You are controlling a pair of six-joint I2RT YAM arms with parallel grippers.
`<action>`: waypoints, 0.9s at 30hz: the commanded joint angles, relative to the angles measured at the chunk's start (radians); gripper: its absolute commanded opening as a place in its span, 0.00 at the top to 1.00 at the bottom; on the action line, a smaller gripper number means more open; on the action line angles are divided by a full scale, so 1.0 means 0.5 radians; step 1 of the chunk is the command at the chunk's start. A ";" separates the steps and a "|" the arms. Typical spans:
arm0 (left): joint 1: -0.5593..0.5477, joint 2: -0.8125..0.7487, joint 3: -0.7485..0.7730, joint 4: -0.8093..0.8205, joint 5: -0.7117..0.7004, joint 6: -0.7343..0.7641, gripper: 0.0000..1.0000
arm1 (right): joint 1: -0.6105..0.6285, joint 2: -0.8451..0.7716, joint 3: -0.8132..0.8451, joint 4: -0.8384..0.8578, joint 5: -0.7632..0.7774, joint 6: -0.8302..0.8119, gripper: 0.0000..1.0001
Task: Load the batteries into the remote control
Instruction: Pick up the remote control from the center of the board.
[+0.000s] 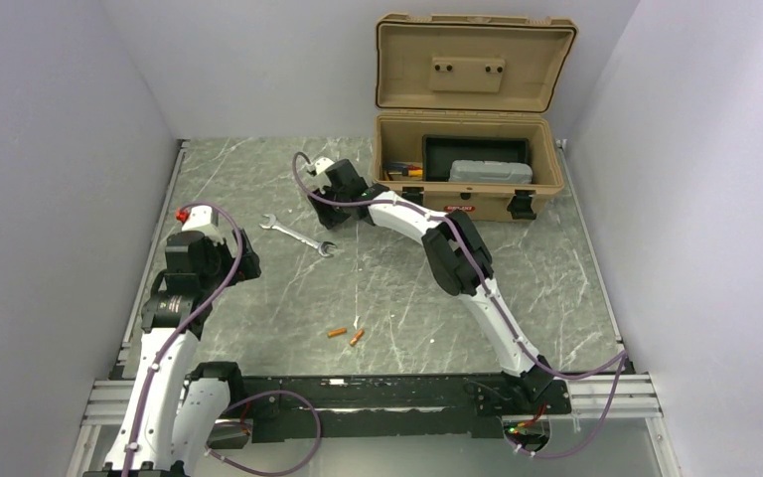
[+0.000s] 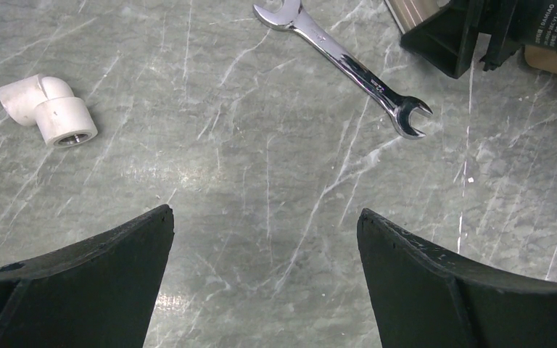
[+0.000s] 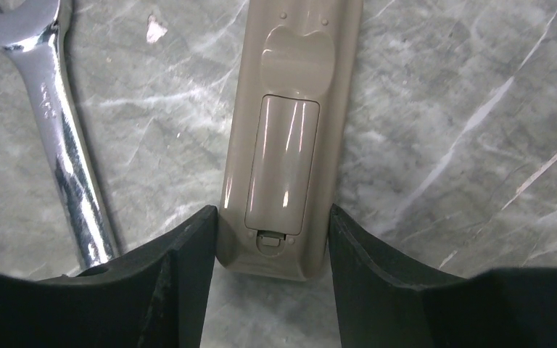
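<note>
The remote control (image 3: 290,138) lies back up on the marble table, its grey-tan battery cover closed. My right gripper (image 3: 272,225) has its jaws against both sides of the remote's near end; in the top view it (image 1: 318,177) sits far out, left of the case. The remote is hidden under it there. Two orange-copper batteries (image 1: 337,332) (image 1: 357,337) lie side by side on the table near the front middle, apart from both grippers. My left gripper (image 2: 265,239) is open and empty above bare table at the left (image 1: 202,227).
A silver wrench (image 1: 298,236) lies between the grippers and shows in both wrist views (image 2: 348,65) (image 3: 65,145). A white pipe elbow (image 2: 47,110) lies left of the left gripper. An open tan tool case (image 1: 467,164) stands at the back.
</note>
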 commanded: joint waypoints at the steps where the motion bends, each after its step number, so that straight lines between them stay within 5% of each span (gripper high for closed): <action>1: -0.003 -0.034 0.003 0.022 -0.014 0.007 0.01 | 0.025 -0.233 -0.104 -0.074 -0.105 0.121 0.83; 16: -0.002 -0.498 -0.052 0.288 0.293 -0.258 0.01 | 0.147 -1.080 -0.669 0.232 -0.418 0.622 0.93; 27: -0.002 -0.543 0.037 0.685 0.754 -0.636 0.00 | 0.085 -1.864 -1.551 0.794 -0.586 1.211 0.97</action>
